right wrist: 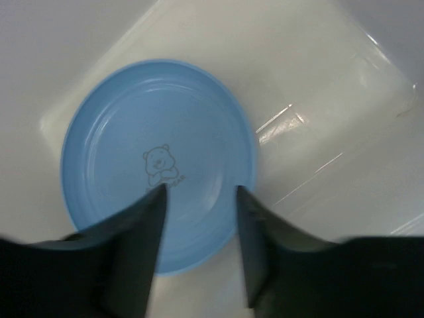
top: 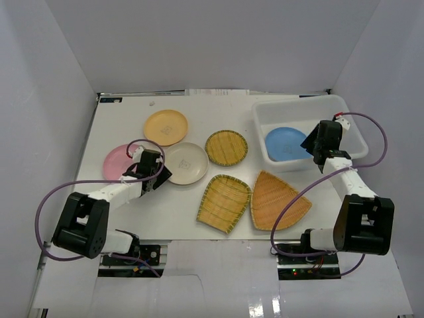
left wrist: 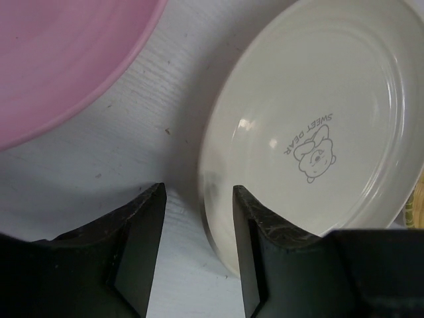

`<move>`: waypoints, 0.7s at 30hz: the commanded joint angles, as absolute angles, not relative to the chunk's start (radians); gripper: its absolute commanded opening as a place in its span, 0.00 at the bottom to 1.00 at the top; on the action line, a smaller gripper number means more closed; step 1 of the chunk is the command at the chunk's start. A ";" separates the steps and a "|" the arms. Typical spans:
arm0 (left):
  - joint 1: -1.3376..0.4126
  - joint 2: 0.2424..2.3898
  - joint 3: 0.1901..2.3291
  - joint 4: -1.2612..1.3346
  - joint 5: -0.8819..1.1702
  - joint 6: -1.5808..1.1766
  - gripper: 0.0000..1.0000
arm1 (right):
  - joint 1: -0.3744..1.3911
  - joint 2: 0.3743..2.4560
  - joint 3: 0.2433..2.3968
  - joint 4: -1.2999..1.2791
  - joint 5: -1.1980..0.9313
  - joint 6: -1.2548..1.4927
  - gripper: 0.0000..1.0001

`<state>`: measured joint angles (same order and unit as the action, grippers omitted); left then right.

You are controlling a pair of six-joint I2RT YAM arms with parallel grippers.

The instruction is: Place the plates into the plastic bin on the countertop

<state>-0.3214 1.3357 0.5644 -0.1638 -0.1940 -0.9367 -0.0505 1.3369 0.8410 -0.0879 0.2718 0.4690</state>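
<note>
The pink smooth round plate [left wrist: 59, 59] runs off the top and left edges, up-left of the left gripper [left wrist: 199, 195]. The cream smooth round plate [left wrist: 318, 112] is cut off at the top and right, and its near rim vanishes behind the finger [left wrist: 265, 265] on the view's right. Far right of that finger, a sliver of woven bamboo [left wrist: 417, 205] shows too little to tell which tray. Both fingers [right wrist: 126, 258] of the right gripper [right wrist: 202, 192] are blurred and cover the near rim of the blue smooth round plate [right wrist: 132, 119]. The lettering under its bear print is unreadable. The translucent white plastic bin [right wrist: 318, 79] is cut off by the view's edges.
</note>
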 commanded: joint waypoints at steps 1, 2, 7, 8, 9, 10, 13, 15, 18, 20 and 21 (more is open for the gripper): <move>-0.327 1.356 0.574 -0.092 -0.218 -0.927 0.55 | -0.051 1.304 0.818 -0.012 0.219 0.483 0.59; -0.327 1.373 0.584 -0.086 -0.215 -0.927 0.53 | -0.051 1.290 0.816 -0.012 0.218 0.483 0.69; -0.328 1.401 0.606 -0.081 -0.222 -0.910 0.27 | -0.051 1.220 0.816 -0.025 0.172 0.472 0.88; -0.328 1.399 0.606 -0.083 -0.224 -0.907 0.20 | -0.051 1.189 0.815 -0.025 0.158 0.472 0.88; -0.328 1.387 0.601 -0.086 -0.232 -0.902 0.14 | -0.051 1.172 0.813 -0.025 0.123 0.472 0.88; -0.328 1.376 0.598 -0.090 -0.238 -0.900 0.02 | -0.051 1.137 0.810 -0.026 0.104 0.472 0.88; -0.328 1.307 0.589 -0.133 -0.261 -0.899 0.00 | -0.049 1.085 0.811 -0.038 0.027 0.471 0.88; -0.327 1.254 0.583 -0.167 -0.267 -0.899 0.00 | -0.048 1.040 0.818 -0.037 -0.052 0.474 0.88; -0.330 1.116 0.586 -0.227 -0.272 -0.882 0.00 | -0.041 0.996 0.847 -0.035 -0.196 0.485 0.90; -0.334 1.002 0.604 -0.268 -0.272 -0.861 0.00 | -0.038 0.970 0.877 -0.047 -0.290 0.482 0.92; -0.336 0.968 0.610 -0.278 -0.267 -0.854 0.00 | -0.035 0.962 0.914 -0.072 -0.332 0.482 0.92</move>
